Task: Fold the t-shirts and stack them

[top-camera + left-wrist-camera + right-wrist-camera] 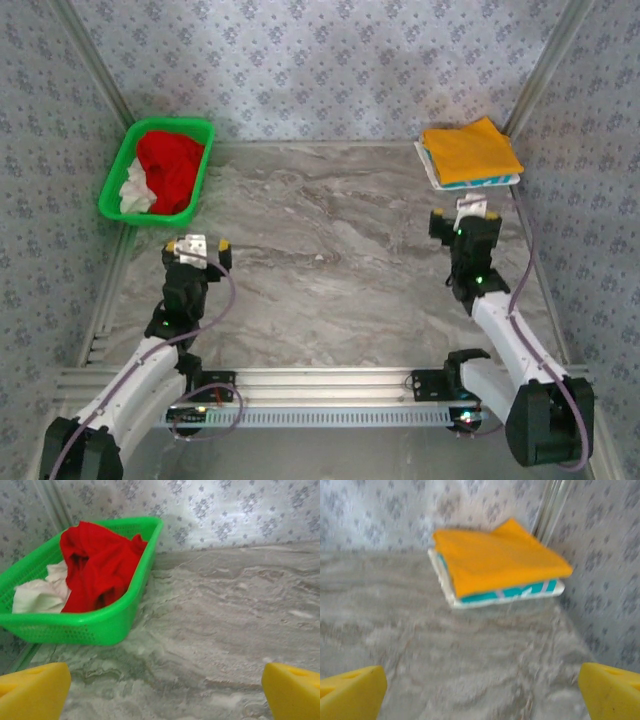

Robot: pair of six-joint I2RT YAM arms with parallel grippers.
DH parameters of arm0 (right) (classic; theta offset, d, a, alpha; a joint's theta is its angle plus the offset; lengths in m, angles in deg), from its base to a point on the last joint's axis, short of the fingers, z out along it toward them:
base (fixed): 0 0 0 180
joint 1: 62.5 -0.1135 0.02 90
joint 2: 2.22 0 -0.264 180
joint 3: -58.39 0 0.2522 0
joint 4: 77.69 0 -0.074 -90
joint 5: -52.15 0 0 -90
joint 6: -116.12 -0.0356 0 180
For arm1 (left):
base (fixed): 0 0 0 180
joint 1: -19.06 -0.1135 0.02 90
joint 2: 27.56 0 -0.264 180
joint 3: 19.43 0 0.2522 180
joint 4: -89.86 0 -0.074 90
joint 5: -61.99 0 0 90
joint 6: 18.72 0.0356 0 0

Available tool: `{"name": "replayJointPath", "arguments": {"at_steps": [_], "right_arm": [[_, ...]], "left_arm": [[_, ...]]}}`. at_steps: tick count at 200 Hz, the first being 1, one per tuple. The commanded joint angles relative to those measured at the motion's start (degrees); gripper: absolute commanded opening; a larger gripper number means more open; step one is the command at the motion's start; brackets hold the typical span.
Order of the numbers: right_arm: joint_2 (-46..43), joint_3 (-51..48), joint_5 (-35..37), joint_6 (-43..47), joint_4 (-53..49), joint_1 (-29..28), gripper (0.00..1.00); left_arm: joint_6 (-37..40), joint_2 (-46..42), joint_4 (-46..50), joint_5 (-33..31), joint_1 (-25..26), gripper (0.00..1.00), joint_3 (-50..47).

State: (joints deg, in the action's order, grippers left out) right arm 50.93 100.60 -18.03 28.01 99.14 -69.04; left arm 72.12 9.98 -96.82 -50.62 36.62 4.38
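grey marbled tabletop (330, 270), closed in by patterned walls; at its far right corner the yellow-orange tee (470, 150) lies folded on top of the teal tee (492, 181); the right hand (472, 207) sits just short of that stack, fingers spread, holding nothing; the left hand (198, 245) is likewise spread and empty; ahead of it and slightly to its left stands the green basket (175, 124), long axis running away from the arms, with a red cloth (170, 165) heaped toward the far end and a white cloth (135, 195) at the near end; these look like the tees left to fold, and the left arm is much the nearer; the left wrist view shows the red heap rising above the rim; the right wrist view shows a white mark on the teal edge and a pale layer beneath it.
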Motion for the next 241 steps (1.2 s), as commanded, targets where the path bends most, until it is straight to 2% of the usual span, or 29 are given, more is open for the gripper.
{"name": "replayJointPath", "arguments": {"at_steps": [1,34,68,101,123,143,158,166,190,205,223,241], "right_arm": [[-1.8,-5.03,-2.2,-0.82,8.39,-0.04,1.0],[1.22,-7.7,3.46,-5.34,7.61,0.94,1.0],[7.29,-9.92,1.77,-8.24,13.22,4.93,1.0],[13.36,-8.92,1.07,-8.55,17.13,5.76,1.0],[18.08,-7.76,-0.43,-7.66,21.63,5.8,1.0],[23.52,-6.2,-0.06,-6.99,25.76,6.03,1.0],[26.65,-6.26,-1.41,-4.47,31.52,5.72,1.0],[28.0,-5.64,-2.63,-3.38,31.11,5.84,1.0],[32.8,-10.5,-10.63,0.61,44.08,5.11,1.0],[34.7,-14.35,-10.49,3.16,52.93,3.27,1.0],[34.1,-12.5,-12.86,3.14,48.28,3.94,1.0],[34.42,-7.5,-15.53,0.92,38.96,6.26,1.0]], "left_arm": [[-2.34,1.41,-7.13,-2.66,-2.19,0.98,-2.3],[-3.17,11.98,-8.74,-1.46,-5.81,0.98,0.85],[-3.05,25.27,-17.97,-0.94,-7.77,0.98,3.37],[-2.68,35.76,-24.18,0.57,-9.15,0.98,6.87],[-0.71,39.13,-22.89,0.22,-9.45,0.98,9.97],[1.13,41.64,-29.98,1.65,-10.42,0.98,8.51],[-0.77,43.59,-32.06,3.64,-12.19,0.98,7.89],[-1.15,45.46,-35.83,5.29,-12.96,0.98,6.58],[-0.08,51.84,-51.03,9.02,-13.53,0.98,1.87],[0.4,49.78,-47.88,11.39,-13.61,0.98,1.92],[2.62,50.25,-43.0,15.87,-13.61,0.98,4.86],[1.27,50.34,-34.07,16.43,-14.76,0.98,9.7]]}}
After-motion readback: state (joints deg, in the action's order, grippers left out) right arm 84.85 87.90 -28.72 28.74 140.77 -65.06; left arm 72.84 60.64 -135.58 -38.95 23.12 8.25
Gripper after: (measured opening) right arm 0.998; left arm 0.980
